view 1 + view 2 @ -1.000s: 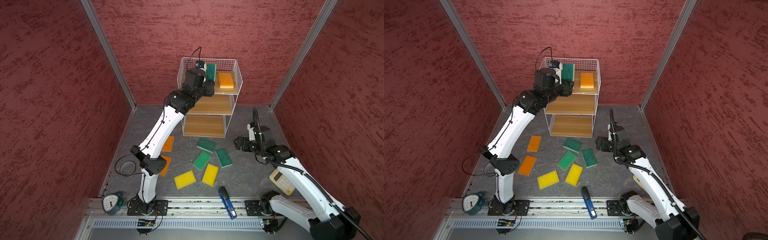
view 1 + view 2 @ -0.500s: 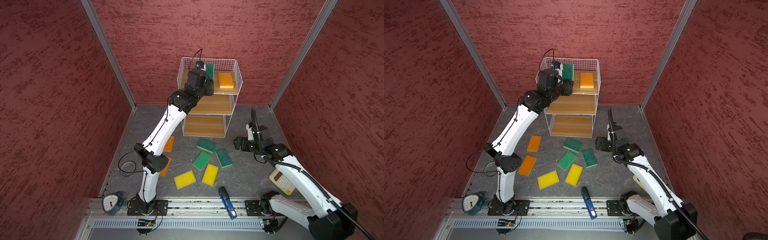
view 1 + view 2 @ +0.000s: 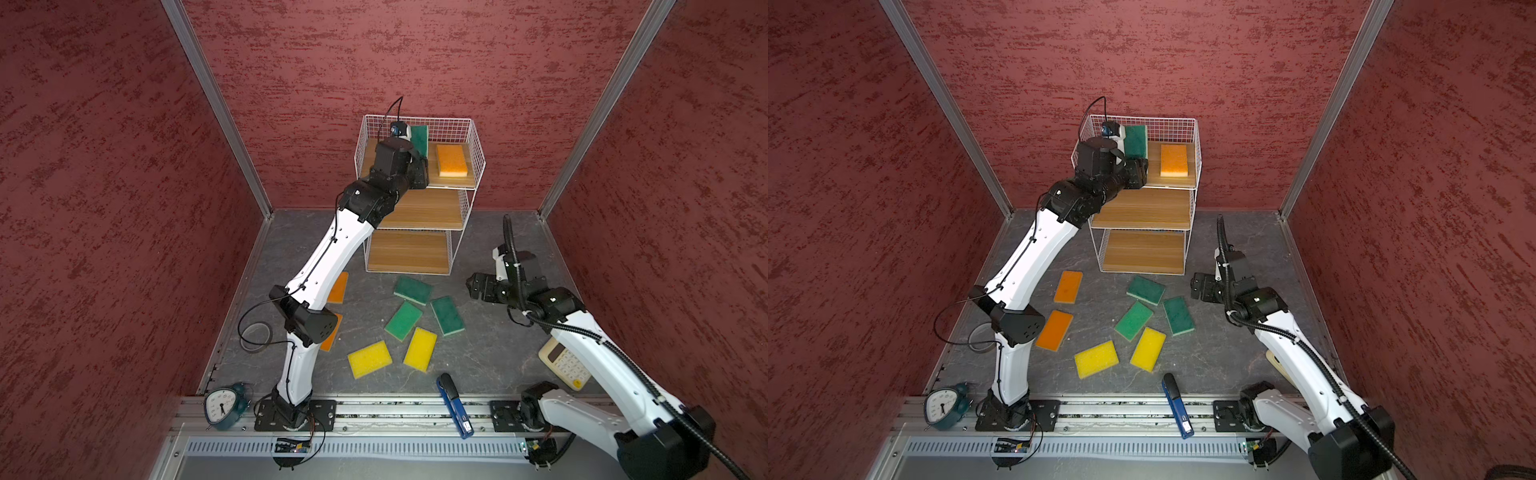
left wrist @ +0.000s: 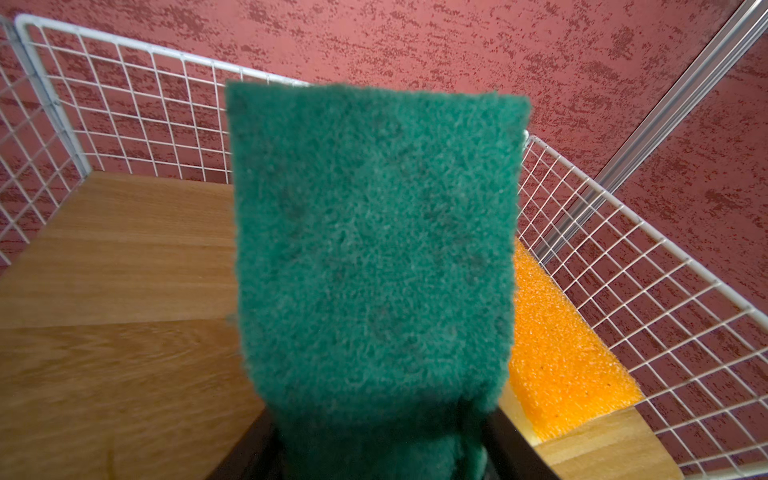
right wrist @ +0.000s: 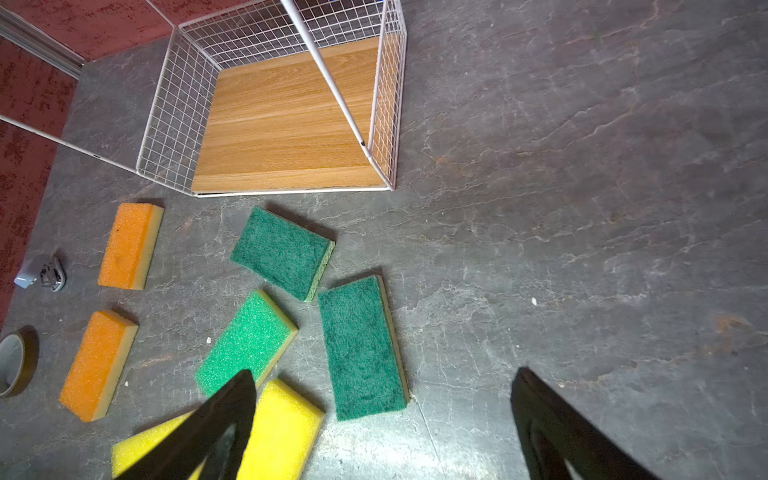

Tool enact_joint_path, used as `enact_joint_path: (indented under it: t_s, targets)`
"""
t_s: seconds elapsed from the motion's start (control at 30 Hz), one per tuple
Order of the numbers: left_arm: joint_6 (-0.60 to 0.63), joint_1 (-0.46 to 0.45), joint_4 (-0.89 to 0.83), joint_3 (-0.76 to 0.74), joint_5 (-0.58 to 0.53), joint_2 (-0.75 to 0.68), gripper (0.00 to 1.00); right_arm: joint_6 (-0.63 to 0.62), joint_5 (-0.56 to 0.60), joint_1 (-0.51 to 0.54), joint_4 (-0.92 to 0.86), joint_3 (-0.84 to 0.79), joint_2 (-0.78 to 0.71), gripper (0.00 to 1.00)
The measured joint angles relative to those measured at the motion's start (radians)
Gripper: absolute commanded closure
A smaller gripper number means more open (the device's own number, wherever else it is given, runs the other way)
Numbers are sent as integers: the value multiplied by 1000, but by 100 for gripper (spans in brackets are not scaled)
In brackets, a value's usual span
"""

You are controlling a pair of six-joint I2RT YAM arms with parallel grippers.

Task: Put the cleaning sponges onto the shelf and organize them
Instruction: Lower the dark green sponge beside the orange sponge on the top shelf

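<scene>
three red, rough-textured walls (image 3: 415,62) boxed in a dark grey, stone-veined tabletop (image 3: 478,353). the shelf (image 3: 473,137) stood midway along its far edge. above the middle of the top board, the left gripper (image 3: 417,168) was clamped on one short end of a green sponge (image 3: 419,137), its long axis pointing toward the back rim. an orange sponge (image 3: 451,160) lay flat by the board's right edge, also front-to-back. the right gripper (image 5: 382,372) hung over the tabletop, jaws wide apart.

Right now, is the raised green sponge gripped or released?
Gripped: the left tool squeezes one end of the green sponge, pinching it visibly narrower.
</scene>
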Motion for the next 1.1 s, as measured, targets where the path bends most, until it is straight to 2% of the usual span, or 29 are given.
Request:
enact_joint_path:
  t_s: [0.3, 0.67, 1.1]
  targets:
    - [-7, -6, -1, 0, -1, 0, 38, 13, 0, 0, -1, -3, -21, 4]
    - [14, -35, -11, 0, -89, 0, 37, 32, -1, 0, 3, -34, -59, 4]
    - [14, -34, -26, 6, -93, 0, 33, 49, -4, 0, 5, -43, -69, 4]
